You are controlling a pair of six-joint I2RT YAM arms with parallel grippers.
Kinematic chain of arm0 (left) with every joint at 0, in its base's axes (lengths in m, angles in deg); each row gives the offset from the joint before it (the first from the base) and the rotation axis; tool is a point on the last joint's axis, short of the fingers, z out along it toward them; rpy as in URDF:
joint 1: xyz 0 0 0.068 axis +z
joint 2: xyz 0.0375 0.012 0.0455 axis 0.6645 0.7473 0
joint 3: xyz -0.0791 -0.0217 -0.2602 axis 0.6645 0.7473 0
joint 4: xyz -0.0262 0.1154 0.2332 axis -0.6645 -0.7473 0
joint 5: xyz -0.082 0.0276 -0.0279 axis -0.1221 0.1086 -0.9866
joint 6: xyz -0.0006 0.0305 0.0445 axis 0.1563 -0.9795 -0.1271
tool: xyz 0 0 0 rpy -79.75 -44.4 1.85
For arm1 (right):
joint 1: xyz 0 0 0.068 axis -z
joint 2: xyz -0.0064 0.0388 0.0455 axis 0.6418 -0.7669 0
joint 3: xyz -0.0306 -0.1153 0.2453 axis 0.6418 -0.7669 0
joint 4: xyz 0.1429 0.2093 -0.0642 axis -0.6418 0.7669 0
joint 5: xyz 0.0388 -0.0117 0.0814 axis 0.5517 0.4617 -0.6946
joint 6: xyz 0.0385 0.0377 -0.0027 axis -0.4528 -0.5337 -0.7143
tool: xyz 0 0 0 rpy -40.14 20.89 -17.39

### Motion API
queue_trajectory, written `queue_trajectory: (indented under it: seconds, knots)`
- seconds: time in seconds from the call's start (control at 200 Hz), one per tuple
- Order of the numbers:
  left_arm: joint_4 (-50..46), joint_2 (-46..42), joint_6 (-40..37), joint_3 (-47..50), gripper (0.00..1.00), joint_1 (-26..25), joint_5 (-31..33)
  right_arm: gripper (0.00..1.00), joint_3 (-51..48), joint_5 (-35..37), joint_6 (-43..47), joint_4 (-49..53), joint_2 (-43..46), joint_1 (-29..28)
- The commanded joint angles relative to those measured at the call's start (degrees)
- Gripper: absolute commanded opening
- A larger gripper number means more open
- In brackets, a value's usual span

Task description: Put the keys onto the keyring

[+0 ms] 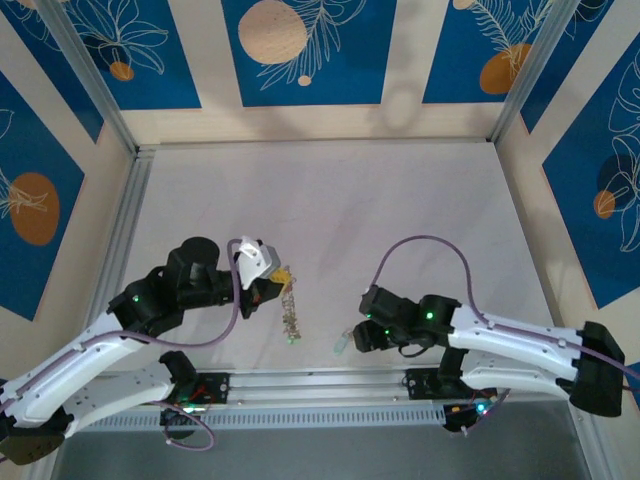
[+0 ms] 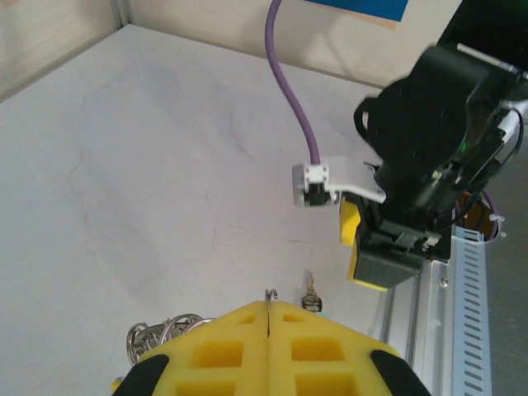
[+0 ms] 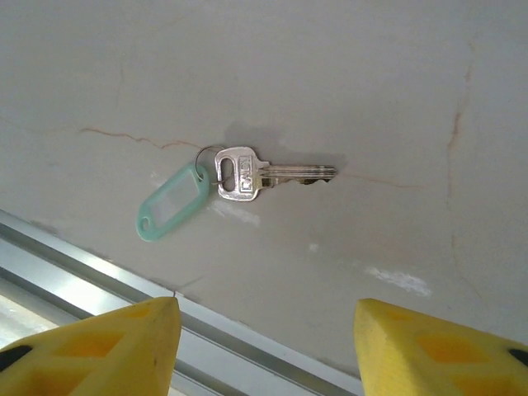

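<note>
the right gripper's (image 3: 268, 330) two yellow fingertips (image 3: 124, 338) sit at the bottom corners of the right wrist view. they stand well apart, with nothing between them. beyond the gap a silver key (image 3: 247, 175) lies flat on the pale table (image 3: 371, 82), its blade pointing right. a small wire loop at its head links it to a pale mint tag (image 3: 169, 206) that slants down to the left, near the aluminium rail (image 3: 82, 272) at the table's edge. from above, the mint tag (image 1: 342, 343) lies just beside the right gripper (image 1: 358, 335), close to the near edge.

the left gripper (image 2: 269, 309) is fully closed, its yellow fingers pressed together along a thin seam. a cluster of silver rings (image 2: 161, 334) pokes out beside its left finger. whether the fingers pinch any of it cannot be told. from above, the keyring bunch (image 1: 290, 310) stretches in a thin line from the left gripper (image 1: 270, 285) toward the near edge, well apart from the tagged key.
</note>
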Motion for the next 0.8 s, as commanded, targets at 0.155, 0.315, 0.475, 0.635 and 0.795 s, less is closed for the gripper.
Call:
queue_trajectory:
  seconds: [0.155,0.315,0.475,0.635,0.795]
  knots:
    - [1.75,-2.24,1.51,-0.73,0.0,1.1,0.86,0.52,3.32,2.41,12.93,-8.43,-6.17,-1.69]
    - [1.44,-2.98,2.1,-0.51,0.0,1.83,0.93,0.51,5.52,1.36,17.25,-10.79,-12.06,-1.02]
    - [1.69,-2.8,2.41,-0.29,0.0,2.48,0.79,0.5,9.65,2.66,16.91,-8.65,-20.13,-0.8]
    - [1.25,-2.75,2.15,-0.63,0.0,3.36,0.7,0.41,13.03,3.0,16.47,-5.48,-27.55,-1.59]
    - [1.66,-2.21,2.15,-0.06,0.0,4.02,0.29,0.37,13.84,4.28,13.98,-2.19,-30.05,-2.79]
